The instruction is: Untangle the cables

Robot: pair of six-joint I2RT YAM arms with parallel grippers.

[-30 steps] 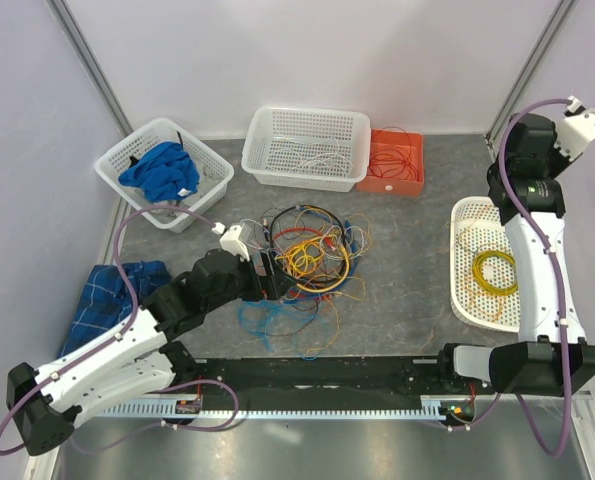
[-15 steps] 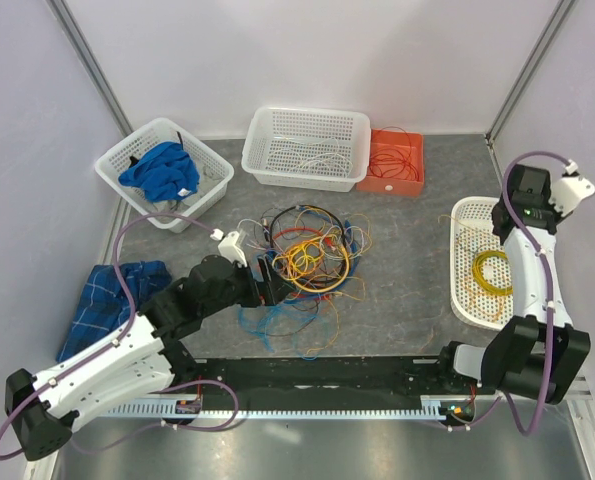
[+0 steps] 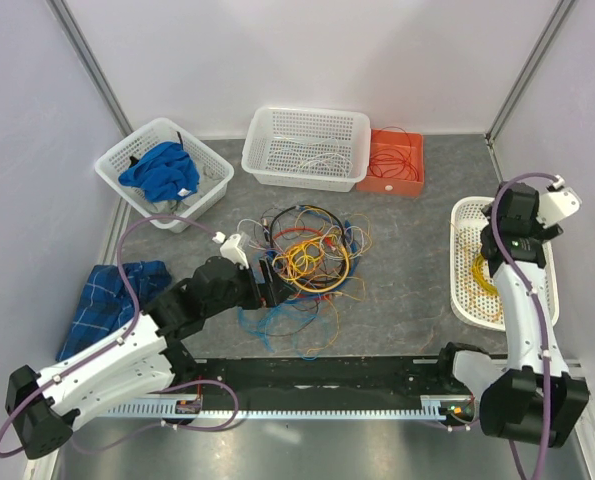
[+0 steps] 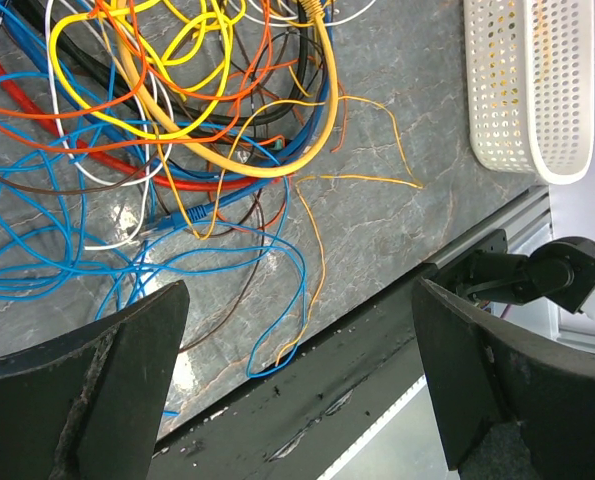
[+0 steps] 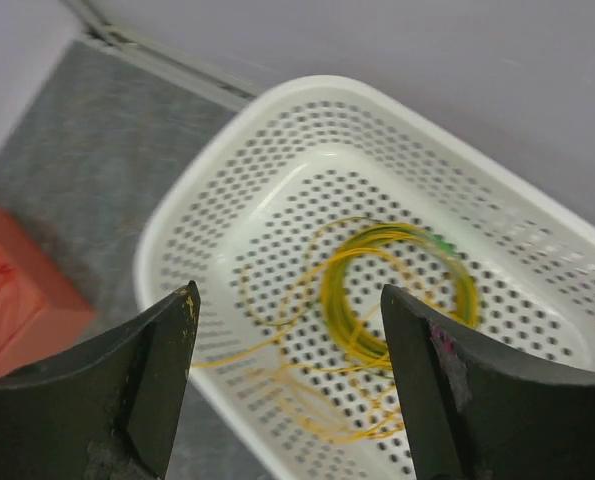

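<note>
1. At mid-counter [image 3: 407, 290], the cables [image 3: 307, 262] lay in one tangled bunch: yellow, orange, red, blue, black and white loops overlapping, with loose blue strands trailing toward the near edge.
2. Left end effector [image 4: 299, 310] sat at the near-left side of the bunch, fingers spread wide with nothing clamped (the left wrist view showed only slack blue, brown and orange strands lying on the counter in the gap). Couldn't tell from the top view whether the fingers touched any wire.
3. Right end effector [image 5: 289, 330] hung over the oval white basket [image 3: 464, 215] at the right edge of the counter, well apart from the bunch. Fingers were apart and held nothing.
4. A yellow coil [image 5: 397, 290] lay flat inside that oval basket, with a few thin yellow strands looping beside it. It was clear of the right fingers.
5. At the rear, a rectangular white basket [image 3: 302, 178] held a few white wires [image 3: 322, 158]. An orange tray [image 3: 392, 185] stood right against its right side, with orange wires [image 3: 397, 155] inside.
6. At rear left, a third white basket [image 3: 112, 165] held a bunched blue cloth [image 3: 162, 170].
7. A checked blue cloth [image 3: 107, 300] lay on the counter by the left wall, just beside the left arm.
</note>
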